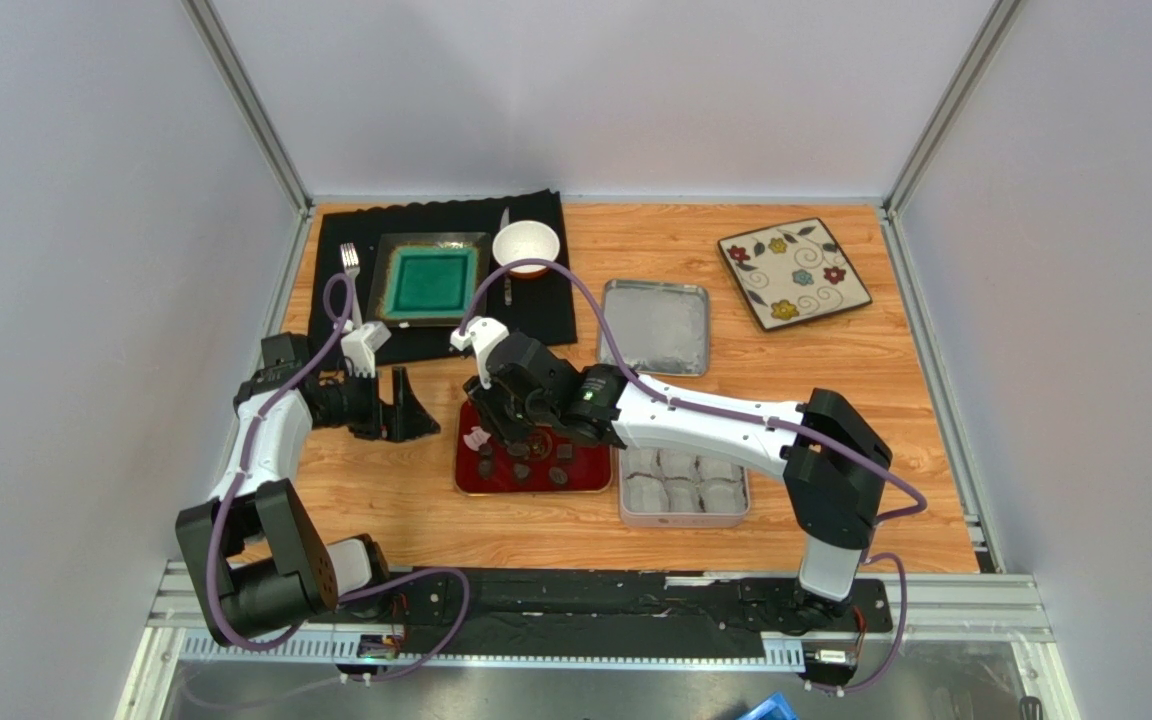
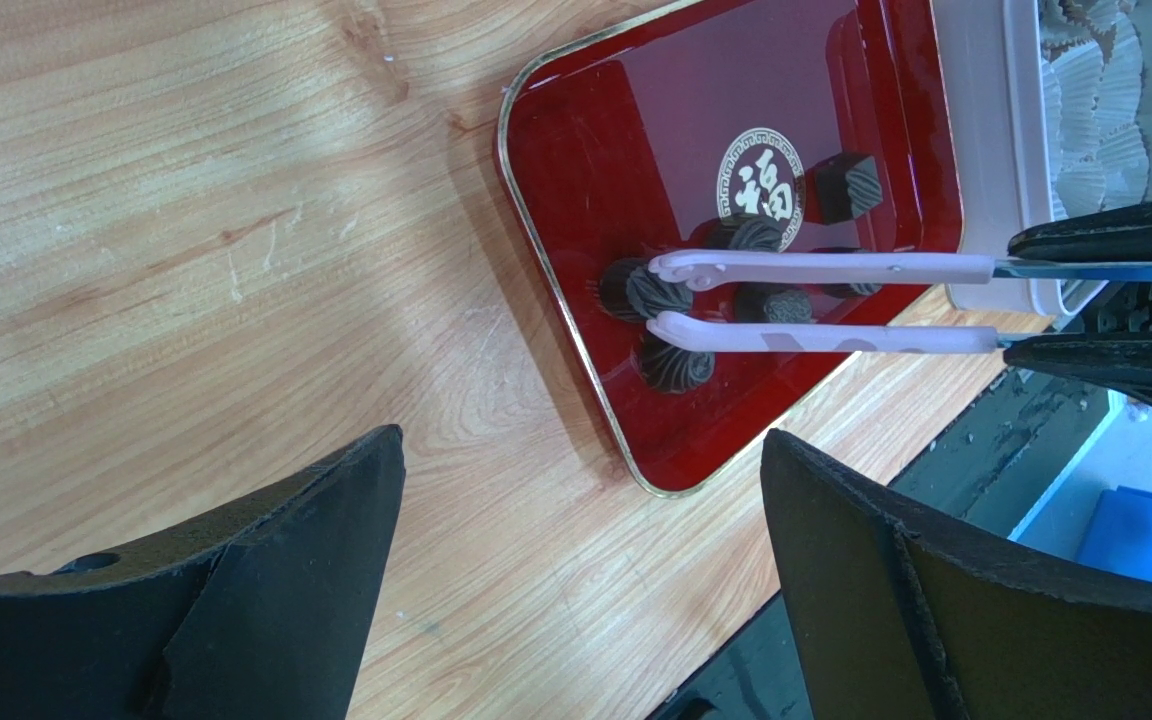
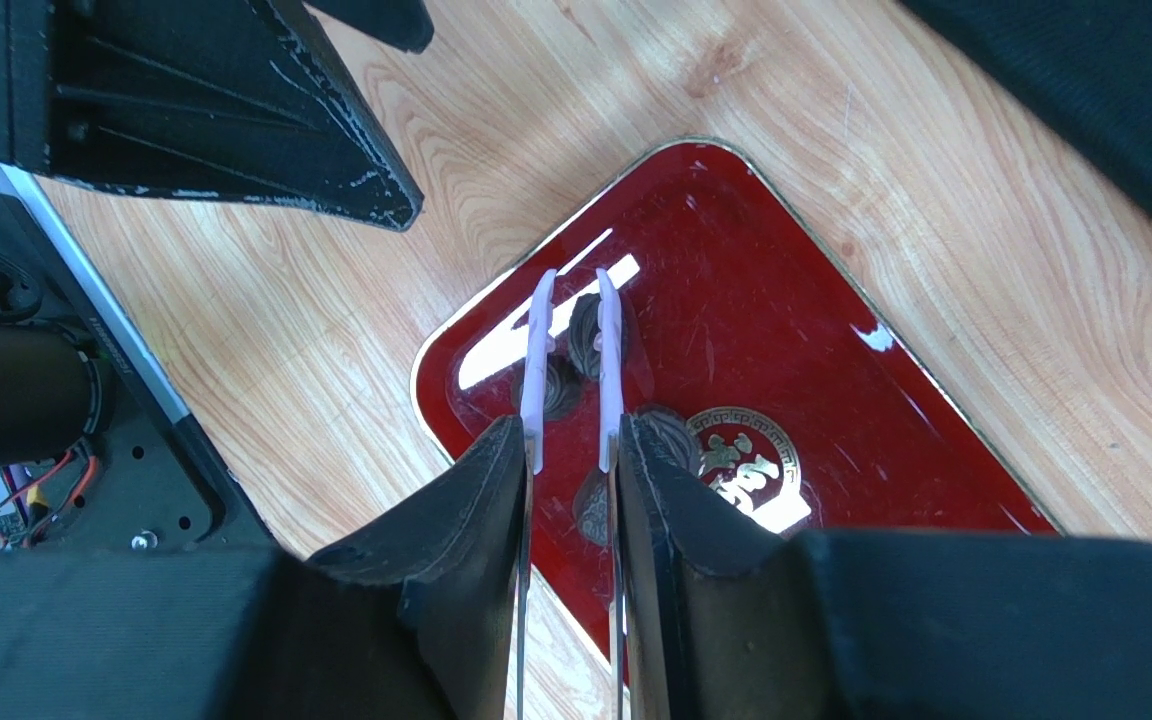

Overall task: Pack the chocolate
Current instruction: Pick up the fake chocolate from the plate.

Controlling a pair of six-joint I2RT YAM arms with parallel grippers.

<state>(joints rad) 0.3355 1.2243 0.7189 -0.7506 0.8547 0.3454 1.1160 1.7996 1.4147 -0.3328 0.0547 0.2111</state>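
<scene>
A red tray (image 1: pixel 585 480) holds several small dark chocolate pieces (image 1: pixel 522 471). My right gripper (image 1: pixel 501 411) hangs over the tray's left part, shut on white-tipped tongs (image 3: pixel 542 353). The tong tips stand on either side of a round chocolate (image 3: pixel 582 339) lying on the tray (image 3: pixel 868 435); I cannot tell whether they press it. In the left wrist view the tongs (image 2: pixel 838 269) reach over the chocolates (image 2: pixel 627 288) on the tray (image 2: pixel 657 135). My left gripper (image 1: pixel 402 408) rests left of the tray, open and empty (image 2: pixel 582 450). A grey tin (image 1: pixel 627 504) of white paper cups sits right of the tray.
The tin's lid (image 1: pixel 654 327) lies behind the tin. A black cloth (image 1: pixel 537 308) at the back left carries a green plate (image 1: pixel 432 282), a fork (image 1: pixel 349 270) and a white bowl (image 1: pixel 527 243). A flowered plate (image 1: pixel 794 272) lies at the back right.
</scene>
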